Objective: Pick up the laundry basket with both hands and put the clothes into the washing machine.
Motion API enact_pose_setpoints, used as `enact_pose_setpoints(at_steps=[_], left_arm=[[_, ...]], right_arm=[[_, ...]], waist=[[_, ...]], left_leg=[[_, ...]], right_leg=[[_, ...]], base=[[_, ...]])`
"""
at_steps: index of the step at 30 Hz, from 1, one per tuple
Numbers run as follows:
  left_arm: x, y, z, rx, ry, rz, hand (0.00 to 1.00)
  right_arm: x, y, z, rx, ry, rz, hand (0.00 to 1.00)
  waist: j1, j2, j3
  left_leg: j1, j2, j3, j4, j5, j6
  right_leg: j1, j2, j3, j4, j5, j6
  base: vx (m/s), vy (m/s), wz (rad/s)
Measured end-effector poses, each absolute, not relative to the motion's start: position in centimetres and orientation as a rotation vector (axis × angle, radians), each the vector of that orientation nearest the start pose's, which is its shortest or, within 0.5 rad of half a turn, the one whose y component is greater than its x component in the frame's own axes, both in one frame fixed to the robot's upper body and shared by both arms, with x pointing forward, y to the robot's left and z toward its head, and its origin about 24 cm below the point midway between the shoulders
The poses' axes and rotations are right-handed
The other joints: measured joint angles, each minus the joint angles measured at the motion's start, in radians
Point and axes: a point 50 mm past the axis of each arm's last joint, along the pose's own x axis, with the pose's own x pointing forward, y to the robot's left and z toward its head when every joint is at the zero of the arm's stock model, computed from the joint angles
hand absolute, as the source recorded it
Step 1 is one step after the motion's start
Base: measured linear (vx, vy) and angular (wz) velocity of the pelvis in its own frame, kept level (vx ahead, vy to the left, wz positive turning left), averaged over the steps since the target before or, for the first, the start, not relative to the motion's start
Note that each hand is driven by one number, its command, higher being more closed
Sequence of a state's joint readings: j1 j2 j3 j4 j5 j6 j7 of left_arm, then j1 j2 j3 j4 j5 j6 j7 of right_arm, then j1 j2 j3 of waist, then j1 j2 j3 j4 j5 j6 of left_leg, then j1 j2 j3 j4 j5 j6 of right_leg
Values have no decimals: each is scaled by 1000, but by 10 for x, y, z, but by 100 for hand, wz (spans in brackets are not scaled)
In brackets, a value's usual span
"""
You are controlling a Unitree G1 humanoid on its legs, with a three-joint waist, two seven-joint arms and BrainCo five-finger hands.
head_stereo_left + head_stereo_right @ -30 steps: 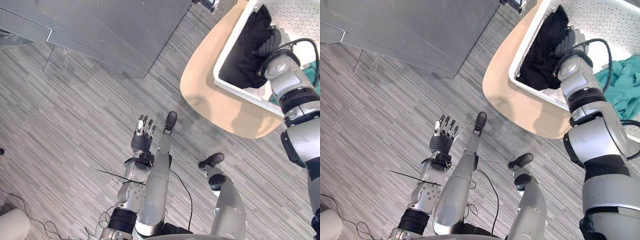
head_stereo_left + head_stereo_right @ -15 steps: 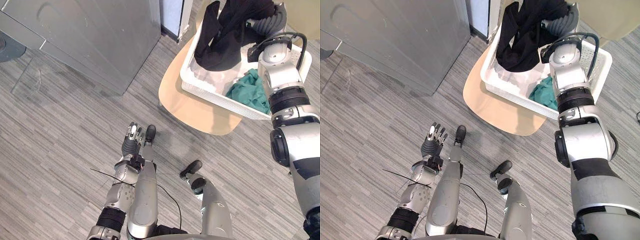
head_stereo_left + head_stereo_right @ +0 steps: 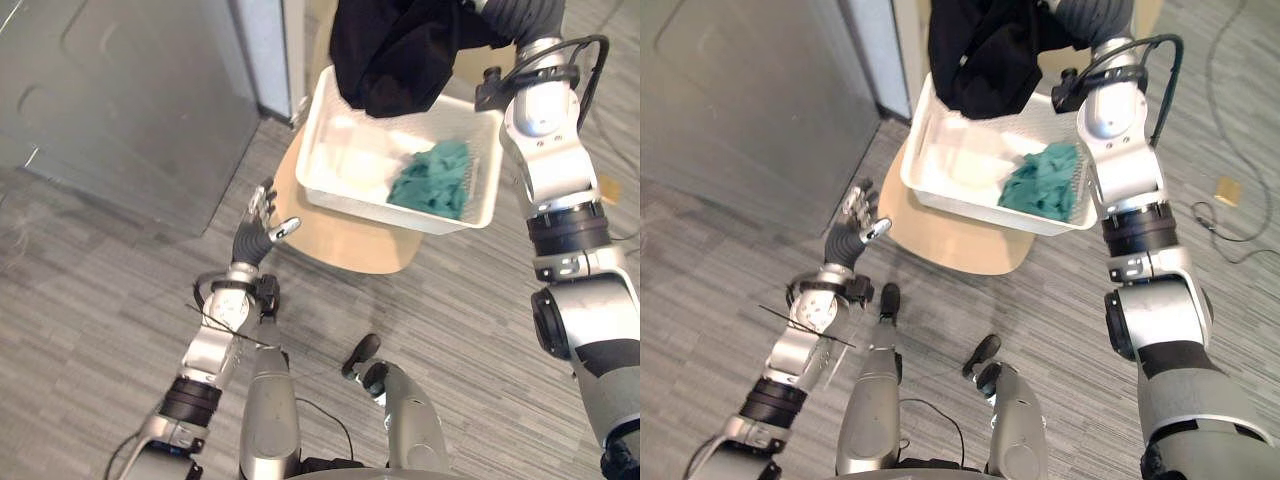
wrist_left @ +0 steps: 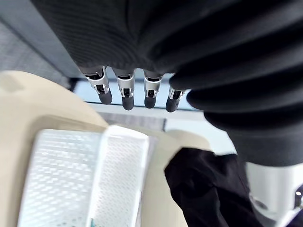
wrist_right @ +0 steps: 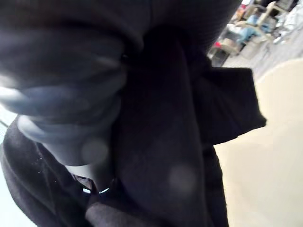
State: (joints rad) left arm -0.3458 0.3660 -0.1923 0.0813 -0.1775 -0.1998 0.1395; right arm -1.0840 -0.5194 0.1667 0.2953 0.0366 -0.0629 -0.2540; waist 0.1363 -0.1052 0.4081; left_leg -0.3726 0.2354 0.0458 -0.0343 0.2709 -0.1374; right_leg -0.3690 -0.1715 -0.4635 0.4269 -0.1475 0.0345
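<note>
a: the left hand [image 3: 253, 238]?
b: open, fingers straight, near the table [image 3: 350, 252] edge.
a: the right hand [image 5: 71, 71]?
b: buried in the black garment [image 3: 400, 50] above the laundry basket [image 3: 350, 205]; grip cannot be told. teal garment [image 3: 430, 178] inside.

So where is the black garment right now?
In the eye views the black garment hangs at the top from the right hand, over the far side of the white basket, with the teal cloth lying in the basket below.

Basket [image 3: 370, 207] on table [image 3: 340, 248]; cloth [image 3: 432, 180] in basket, right side; garment [image 3: 400, 50] hanging over far end; cabinet [image 3: 120, 110] left of table.
</note>
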Motion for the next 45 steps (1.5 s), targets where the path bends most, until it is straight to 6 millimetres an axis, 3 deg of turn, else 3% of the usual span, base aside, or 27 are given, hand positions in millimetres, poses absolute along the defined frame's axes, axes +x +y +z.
enact_pose_setpoints(at_steps=[3,9,12,15,19,27,41,42,45], left_arm=[[321,149,184,304,-605,-91,0],[334,135,273,530,-879,-50,0],[333,130,286,582,-922,-74,0],[333,122,292,599,-923,-143,0],[337,112,292,463,-846,-294,0],[336,93,302,278,-750,-530,0],[338,59,304,177,-648,-648,0],[337,54,302,160,-649,-657,100],[340,44,299,108,-637,-649,100]], right_arm=[[323,-143,349,-463,-1021,-15,100],[302,-127,346,-602,-1090,141,100],[298,-125,346,-620,-1105,164,100],[295,-120,345,-631,-1113,193,100],[295,-107,337,-657,-1097,264,100],[273,-94,349,-679,-1208,321,100],[261,-73,344,-577,-1257,356,100],[260,-72,345,-542,-1266,349,100],[258,-66,346,-454,-1277,345,100]], waist=[[-36,-11,-8],[-58,-11,-8],[-66,-10,-8],[-70,-10,-7],[-98,-10,-7],[-108,11,8],[-123,42,27],[-123,42,27],[-123,42,27]], left_leg=[[1,-3,14,5,-1,2],[-1,-13,32,28,-10,14],[-16,-14,31,40,-12,17],[-39,-13,42,53,-15,22],[-70,-12,49,78,-21,30],[-104,-5,102,83,-22,33],[-100,-7,140,74,-24,35],[-100,-7,143,74,-25,37],[-98,-9,147,75,-28,41]], right_leg=[[2,8,12,-16,22,3],[-4,-5,28,-13,30,4],[-16,-5,32,-15,37,4],[-47,-3,53,-21,57,2],[-65,0,63,-34,80,3],[-127,12,117,-64,121,1],[-152,12,149,-63,129,4],[-152,12,152,-63,129,4],[-152,12,159,-67,133,7]], base=[[24,-30,-12],[-20,-14,-5],[-17,-10,-3],[-13,-10,-19],[-5,-6,-9],[-23,-13,-19],[19,-30,-6],[8,-25,-4],[6,-20,-3]])
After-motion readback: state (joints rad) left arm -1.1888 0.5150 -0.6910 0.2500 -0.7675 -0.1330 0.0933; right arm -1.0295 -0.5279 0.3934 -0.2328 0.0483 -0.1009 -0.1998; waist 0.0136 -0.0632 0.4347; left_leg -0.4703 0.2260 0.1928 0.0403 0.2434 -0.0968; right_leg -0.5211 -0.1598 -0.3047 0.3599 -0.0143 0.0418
